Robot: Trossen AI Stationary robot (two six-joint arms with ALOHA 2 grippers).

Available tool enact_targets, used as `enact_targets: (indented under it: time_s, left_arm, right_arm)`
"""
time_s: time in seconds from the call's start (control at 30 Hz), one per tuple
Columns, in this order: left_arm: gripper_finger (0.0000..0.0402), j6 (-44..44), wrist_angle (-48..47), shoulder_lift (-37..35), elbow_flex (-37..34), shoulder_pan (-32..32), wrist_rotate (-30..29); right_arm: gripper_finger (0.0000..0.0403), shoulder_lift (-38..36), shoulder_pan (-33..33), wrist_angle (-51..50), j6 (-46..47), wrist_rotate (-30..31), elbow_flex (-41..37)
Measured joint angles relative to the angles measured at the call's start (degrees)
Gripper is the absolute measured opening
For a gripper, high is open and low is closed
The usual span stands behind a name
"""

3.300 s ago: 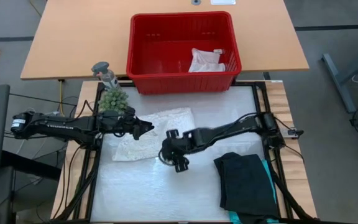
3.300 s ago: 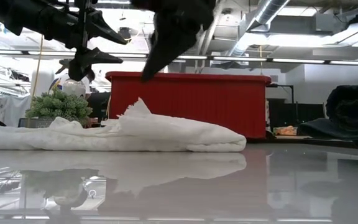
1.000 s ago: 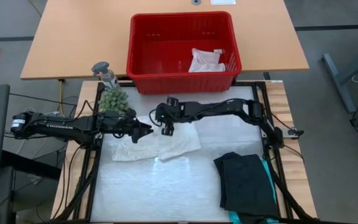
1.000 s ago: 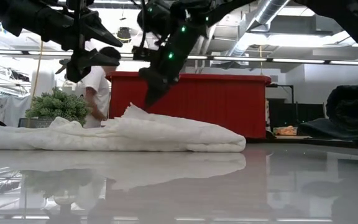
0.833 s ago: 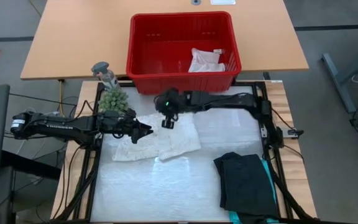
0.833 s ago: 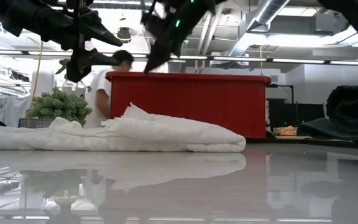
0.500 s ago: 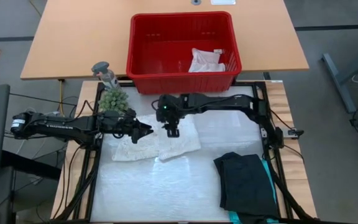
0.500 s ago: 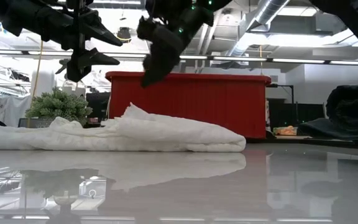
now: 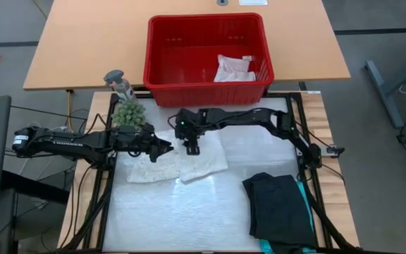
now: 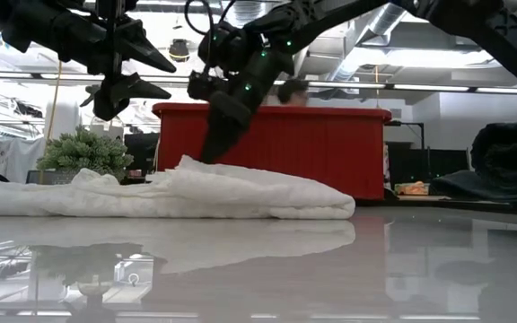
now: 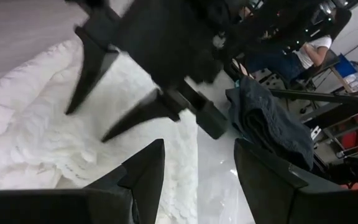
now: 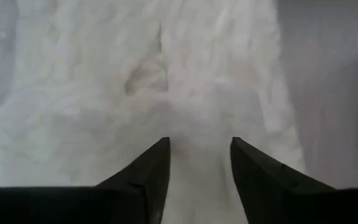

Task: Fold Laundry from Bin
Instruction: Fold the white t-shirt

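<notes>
The main risk from here lies in the large white lacy top (image 9: 182, 156), which lies half-folded and rumpled on the glossy white bench (image 9: 189, 219): its openwork knit is soft, limp and full of small holes, so a fingertip of the right gripper (image 9: 192, 148), which hangs over the folded edge with its fingers parted and nothing between them, could catch a loop and drag the fold askew, or pinch only the upper layer so the doubled cloth peels apart. The right wrist view shows the lace bunched in shallow ridges under those open fingers (image 12: 143, 171), and a closing grip there might gather a wad and not a clean edge. The left gripper (image 9: 166, 147) hovers just beside it over the same garment, its jaws likewise apart and empty; the two dark arms are close together, and a sideways move by either could knock them together. The bench is slick and mirror-like in the low view, so the light fabric would likely slide if pushed. Near the right front corner lies a folded black garment (image 9: 280, 208), thick and matte, with a strip of teal cloth (image 9: 304, 204) showing at its edge; a wide sweep could disturb that stack. The rectangular red plastic bin (image 9: 208, 90) with slotted sides stands on the wooden tabletop behind, a small crumpled white cloth (image 9: 232, 68) lying in it. A small spiky green plant (image 9: 128, 111) stands near the left arm.
</notes>
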Motion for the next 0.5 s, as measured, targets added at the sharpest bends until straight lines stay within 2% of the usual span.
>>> enact_targets:
  time_s: [0.13, 0.3, 0.5]
  left_arm:
    - [0.0183, 0.0, 0.0, 0.0, 0.0, 0.0, -1.0]
    - [0.0183, 0.0, 0.0, 0.0, 0.0, 0.0, -1.6]
    - [0.0183, 0.0, 0.0, 0.0, 0.0, 0.0, -1.8]
  right_arm:
    - [0.0145, 0.2, -0.7, -0.9, -0.2, 0.0, -0.1]
    - [0.0026, 0.2, -1.4, -0.8, -0.2, 0.0, -0.1]
    - [0.0020, 0.2, -1.7, 0.2, 0.6, 0.7, -0.1]
